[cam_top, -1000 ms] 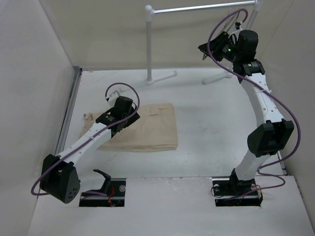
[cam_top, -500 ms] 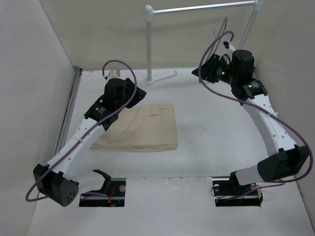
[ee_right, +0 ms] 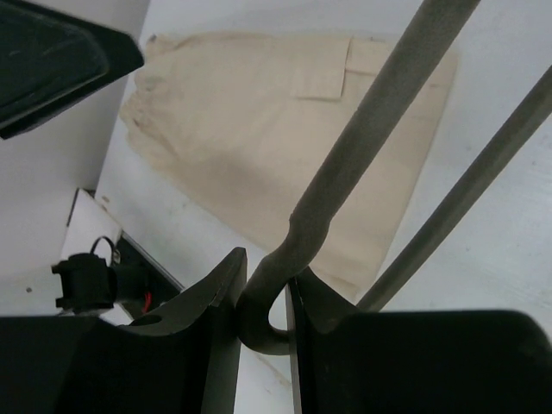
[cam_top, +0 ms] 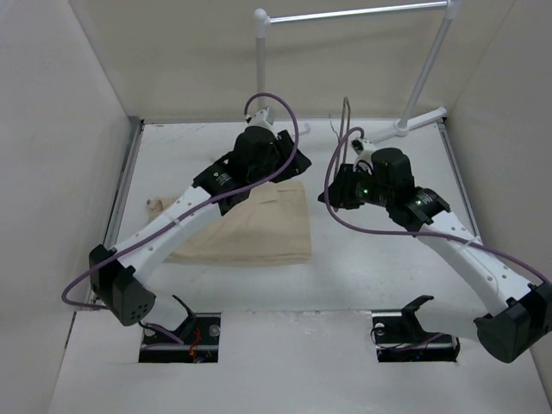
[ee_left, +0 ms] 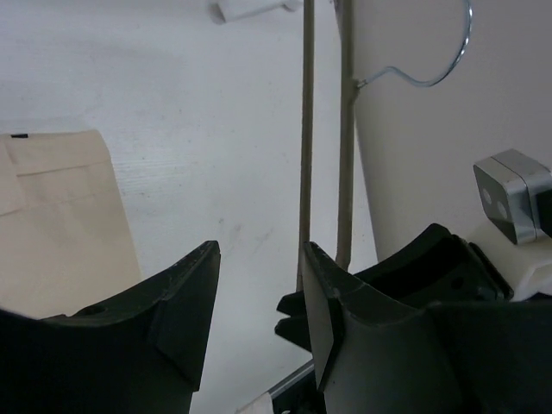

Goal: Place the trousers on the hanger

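The beige trousers (cam_top: 250, 226) lie folded flat on the table at left of centre. They also show in the left wrist view (ee_left: 56, 216) and the right wrist view (ee_right: 259, 121). My right gripper (cam_top: 328, 196) (ee_right: 266, 289) is shut on a bent corner of the thin dark wire hanger (ee_right: 285, 250). It holds the hanger upright above the table, just right of the trousers, with the wire rising behind it (cam_top: 344, 121). My left gripper (cam_top: 297, 162) (ee_left: 259, 263) is open and empty. It hangs over the trousers' far right corner, facing the hanger's wires (ee_left: 306, 129).
The white tubular garment rack (cam_top: 260, 69) stands at the back, its rail (cam_top: 362, 12) across the top and a foot at the far right (cam_top: 423, 119). White walls close in the left, back and right. Two slots with arm mounts sit at the near edge.
My right arm has carried the hanger down from the rack to the table's middle. My left arm has swung up off the trousers and rightward toward the hanger.
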